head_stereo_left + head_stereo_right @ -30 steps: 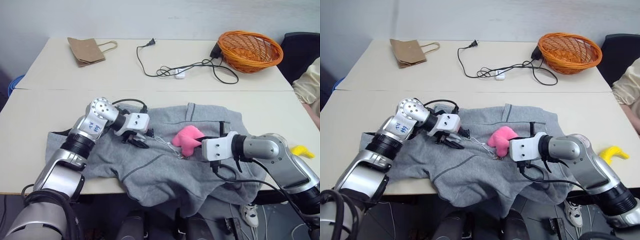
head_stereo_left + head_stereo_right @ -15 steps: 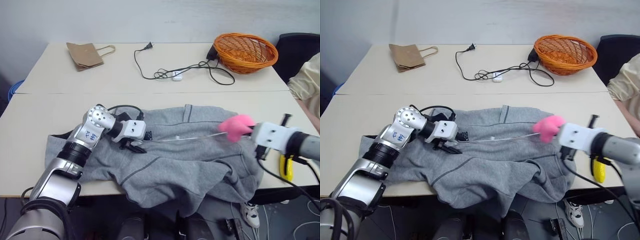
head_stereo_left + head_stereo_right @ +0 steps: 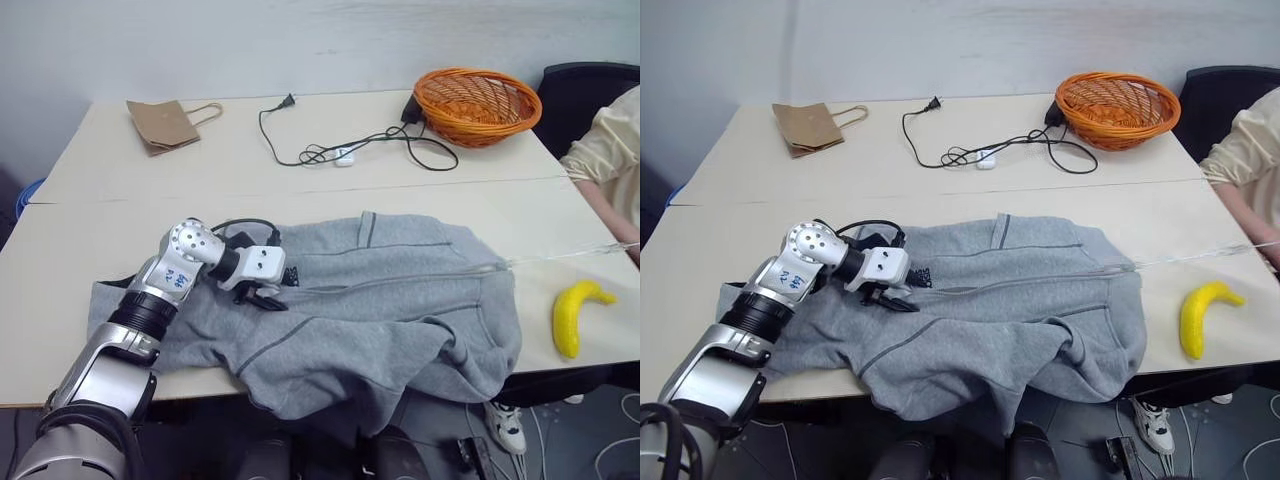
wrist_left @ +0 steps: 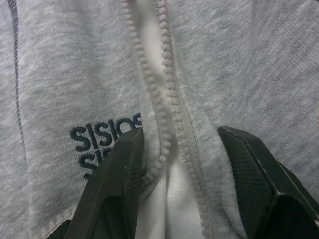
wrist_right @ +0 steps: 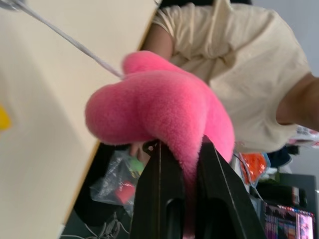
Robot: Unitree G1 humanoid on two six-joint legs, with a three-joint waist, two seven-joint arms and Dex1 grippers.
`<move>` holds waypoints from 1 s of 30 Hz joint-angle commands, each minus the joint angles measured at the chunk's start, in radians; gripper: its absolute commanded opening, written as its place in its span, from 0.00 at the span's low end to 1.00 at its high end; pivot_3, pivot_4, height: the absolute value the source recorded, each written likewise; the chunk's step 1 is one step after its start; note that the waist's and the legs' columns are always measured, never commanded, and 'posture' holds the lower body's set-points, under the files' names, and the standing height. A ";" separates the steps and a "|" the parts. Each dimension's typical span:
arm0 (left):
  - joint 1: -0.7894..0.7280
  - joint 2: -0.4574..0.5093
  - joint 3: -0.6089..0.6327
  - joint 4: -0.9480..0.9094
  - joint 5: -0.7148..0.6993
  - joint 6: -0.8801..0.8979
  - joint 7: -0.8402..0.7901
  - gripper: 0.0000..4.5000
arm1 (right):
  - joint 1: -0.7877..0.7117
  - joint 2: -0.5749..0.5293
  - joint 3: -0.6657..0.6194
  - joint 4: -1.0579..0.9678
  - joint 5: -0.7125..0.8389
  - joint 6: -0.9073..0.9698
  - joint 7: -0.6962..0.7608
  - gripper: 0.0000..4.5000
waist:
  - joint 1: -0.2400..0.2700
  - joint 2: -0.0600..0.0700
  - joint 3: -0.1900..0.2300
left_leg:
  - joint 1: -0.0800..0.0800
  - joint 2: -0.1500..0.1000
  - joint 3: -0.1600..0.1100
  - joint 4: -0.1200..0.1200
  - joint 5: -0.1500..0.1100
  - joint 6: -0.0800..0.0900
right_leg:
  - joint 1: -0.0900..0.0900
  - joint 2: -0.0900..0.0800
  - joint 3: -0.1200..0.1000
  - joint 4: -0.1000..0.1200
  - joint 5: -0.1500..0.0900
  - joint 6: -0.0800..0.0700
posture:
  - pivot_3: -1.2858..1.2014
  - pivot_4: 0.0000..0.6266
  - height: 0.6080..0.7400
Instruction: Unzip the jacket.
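Grey fleece, the jacket (image 3: 380, 300) lay spread across the near bench (image 3: 60, 250), one side spilling over the front edge. The left claw (image 4: 174, 179) pressed down by the chest logo (image 4: 107, 142), fingers parted either side of the zip (image 4: 164, 89), whose teeth already stood apart there. The right claw (image 5: 182, 199) was clenched on a pink plush tag (image 5: 159, 104), from which a taut white cord (image 3: 570, 255) ran to the hem. Most of the zip looked undone, I judged; whether it had run right out I couldn't tell.
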 commanded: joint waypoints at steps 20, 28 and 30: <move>0.112 0.067 0.005 -0.077 0.047 0.060 0.036 0.54 | -0.526 -0.114 0.398 0.525 -0.159 -0.156 -0.287 0.00 | -0.005 0.008 -0.004 | -0.001 -0.001 0.001 -0.002 0.000 -0.001 | -0.002 -0.002 0.001 0.000 -0.001 -0.001 | 0.52 0.24 1.00; 0.100 0.043 0.002 -0.073 0.045 0.067 0.052 0.54 | -0.588 -0.067 0.363 0.544 -0.052 -0.141 -0.171 0.00 | -0.013 0.010 -0.004 | -0.001 -0.001 0.001 -0.002 0.000 -0.001 | -0.001 -0.002 0.001 0.000 -0.001 -0.001 | 0.52 0.24 1.00; 0.101 0.037 0.008 -0.080 0.033 0.083 0.052 0.54 | -0.580 0.042 0.305 0.418 0.109 -0.067 0.040 0.00 | -0.017 0.007 -0.004 | 0.000 -0.001 0.001 -0.002 0.000 -0.001 | -0.001 -0.001 0.001 -0.001 -0.001 -0.001 | 0.52 0.24 1.00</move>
